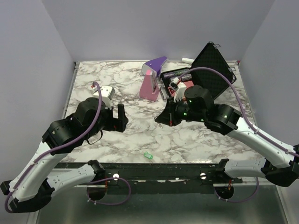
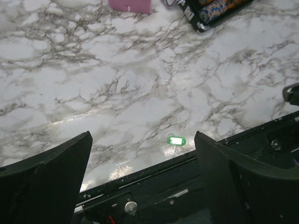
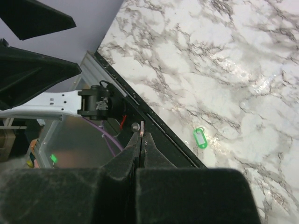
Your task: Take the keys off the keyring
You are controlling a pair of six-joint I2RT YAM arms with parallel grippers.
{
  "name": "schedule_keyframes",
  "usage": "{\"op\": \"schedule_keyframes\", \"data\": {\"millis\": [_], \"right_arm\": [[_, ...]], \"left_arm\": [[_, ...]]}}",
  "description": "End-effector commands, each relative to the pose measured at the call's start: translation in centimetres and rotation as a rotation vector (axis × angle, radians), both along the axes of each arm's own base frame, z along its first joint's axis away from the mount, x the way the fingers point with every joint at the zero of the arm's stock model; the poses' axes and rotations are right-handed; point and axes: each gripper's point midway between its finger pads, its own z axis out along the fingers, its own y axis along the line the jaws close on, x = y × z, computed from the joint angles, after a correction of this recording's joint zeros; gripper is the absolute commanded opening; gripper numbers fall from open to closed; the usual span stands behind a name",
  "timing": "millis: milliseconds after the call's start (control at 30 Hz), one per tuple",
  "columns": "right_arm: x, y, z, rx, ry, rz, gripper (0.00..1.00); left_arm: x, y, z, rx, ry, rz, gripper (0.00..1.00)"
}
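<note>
The left claw [image 2: 142,140] is hanging above the desk [image 2: 117,70] with its fingers [image 2: 51,177] standing wide apart, gripping nothing. The right claw [image 3: 141,140] is hovering opposite it, over the middle of the desk, with its fingers pressed together. A thin sliver [image 3: 141,125] is poking out from the tips. It is too small to name, so whether the claw is pinching part of the keyring cannot be told.

Just beyond the left claw's opening, the green key [image 2: 176,139] tag is lying flat on the marble close to the near edge, roughly at its middle, apart from both claws. The keyring is not showing clearly. The right wrist view is hinting at a small loop at one end of the green tag, but that may be the tag's own eyelet. Farther out, the purple-and-pink wedge [image 1: 152,81] and a black case [image 1: 212,63] are sitting toward the far edge, the case near the far right corner.

The key tag is looking very light and rigid, and its smooth plastic body is likely to skate or flip on the polished marble if nudged sideways. The safest hold is probably straight down across the edges of the green tag, leaving the loop end free for the other claw.
</note>
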Motion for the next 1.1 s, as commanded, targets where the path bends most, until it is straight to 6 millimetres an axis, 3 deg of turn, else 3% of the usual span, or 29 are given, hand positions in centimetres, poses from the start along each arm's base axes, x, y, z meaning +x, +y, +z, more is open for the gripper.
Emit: {"op": "schedule_keyframes", "data": {"millis": [0, 267, 600, 833, 1067], "right_arm": [[0.5, -1.9, -2.7, -0.081, 0.065, -0.127, 0.01], [0.5, -5.2, -6.0, -0.163, 0.119, -0.266, 0.01], [1.7, -4.3, -11.9, -0.308, 0.134, -0.256, 0.01], [2.8, -4.5, -15.4, -0.350, 0.113, -0.303, 0.01], [3.2, -4.8, -18.0, -0.323, 0.098, -0.334, 0.01]], "left_arm": [[0.5, 1.7, -1.8, -0.014, -0.040, 0.085, 0.99], [0.4, 3.3, -4.6, -0.033, -0.071, 0.154, 0.99], [0.6, 5.0, -7.4, -0.039, -0.128, 0.220, 0.99], [0.9, 5.8, -8.4, -0.028, -0.172, 0.246, 0.99], [0.4, 7.8, -11.5, 0.000, -0.168, 0.319, 0.99]]}}
